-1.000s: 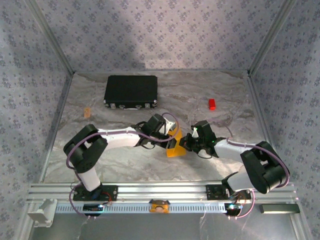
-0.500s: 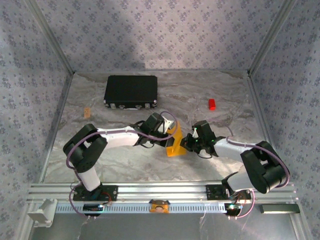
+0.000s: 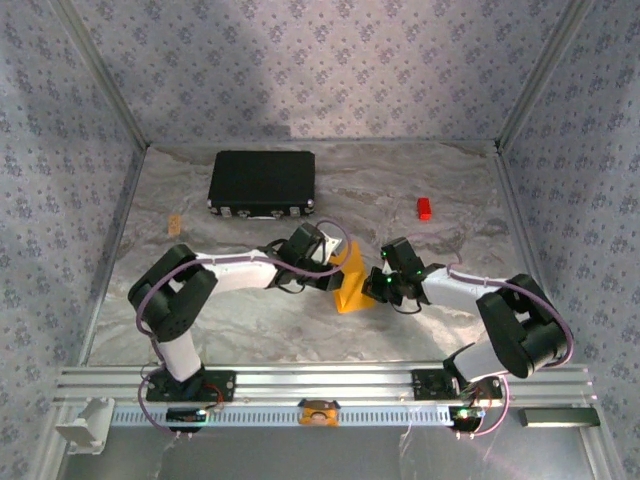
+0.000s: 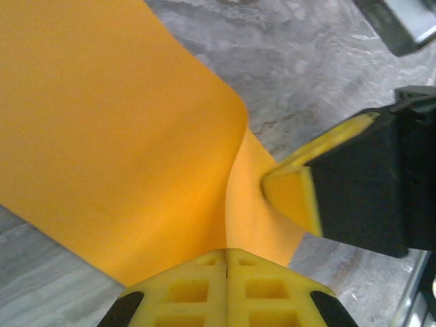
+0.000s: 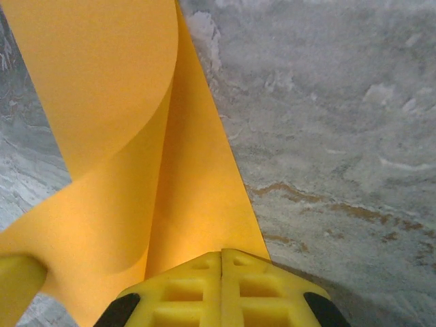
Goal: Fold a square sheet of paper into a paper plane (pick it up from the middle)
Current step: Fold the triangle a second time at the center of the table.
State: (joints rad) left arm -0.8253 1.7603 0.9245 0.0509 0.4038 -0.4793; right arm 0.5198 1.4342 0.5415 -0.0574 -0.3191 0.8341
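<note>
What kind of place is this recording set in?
Probably a robot lab test cell rather than a home. Patterned fabric walls box in a table with a crinkled silvery cover. The left arm and right arm are bolted to an aluminium rail at its near edge.

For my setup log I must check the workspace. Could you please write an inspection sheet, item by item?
Surface: silvery marbled table, wrinkled covering, no spill seen.
Job's things: square sheet of paper, orange, curled over and held between the arms; no plane shape yet.
Clutter: black case at the back, left of centre; red block at the back, right of centre; tan piece near the left edge.
Grippers: left gripper and right gripper, both shut on the paper.
Cables: purple cables along both arms, nothing seen caught.
Surroundings: patterned walls; metal rail at the near edge.
</note>
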